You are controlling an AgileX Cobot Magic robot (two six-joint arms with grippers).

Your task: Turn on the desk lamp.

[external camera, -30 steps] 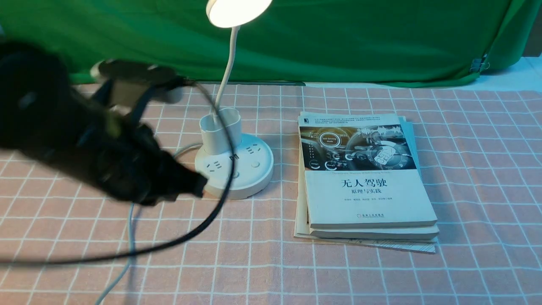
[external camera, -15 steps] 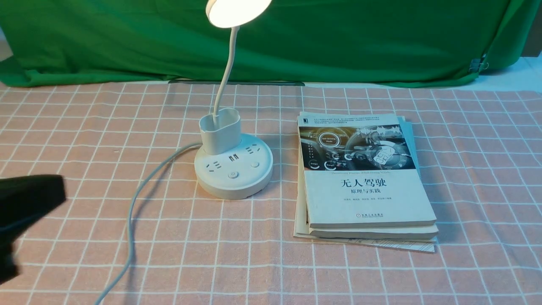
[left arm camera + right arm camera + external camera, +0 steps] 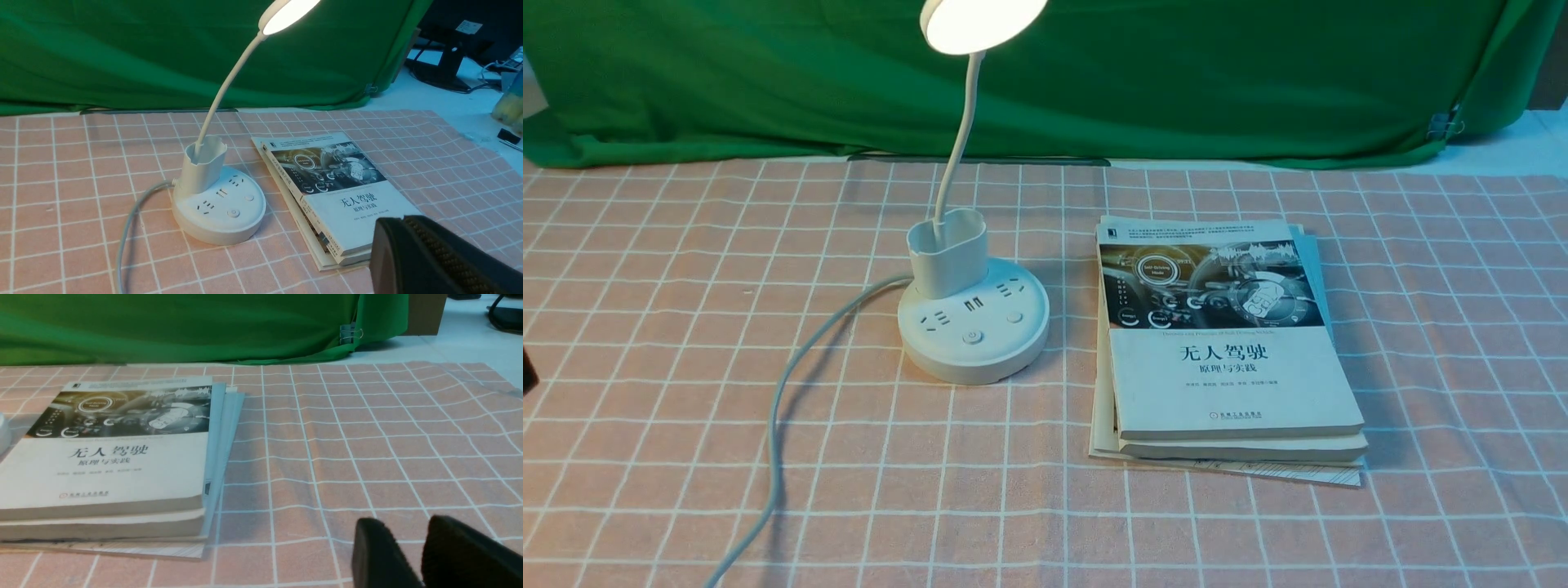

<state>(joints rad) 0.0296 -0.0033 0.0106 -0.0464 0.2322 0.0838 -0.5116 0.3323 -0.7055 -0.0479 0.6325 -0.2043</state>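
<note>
The desk lamp point(image 3: 974, 327) stands upright on the counter point(image 3: 1258, 531), left of centre in the front view, its disc head lit, its grey cord point(image 3: 775, 408) trailing toward the near edge and a stack of books point(image 3: 1225, 359) just beside its base. The left hand point(image 3: 408, 249) shows only one dark finger, but it is closed; the right hand point(image 3: 408, 533) hovers beyond the books, well apart from the lamp, fingertips slightly parted, holding nothing

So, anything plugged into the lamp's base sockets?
No, the sockets on the desk lamp show bare slots in the front view, with nothing inserted.
</note>
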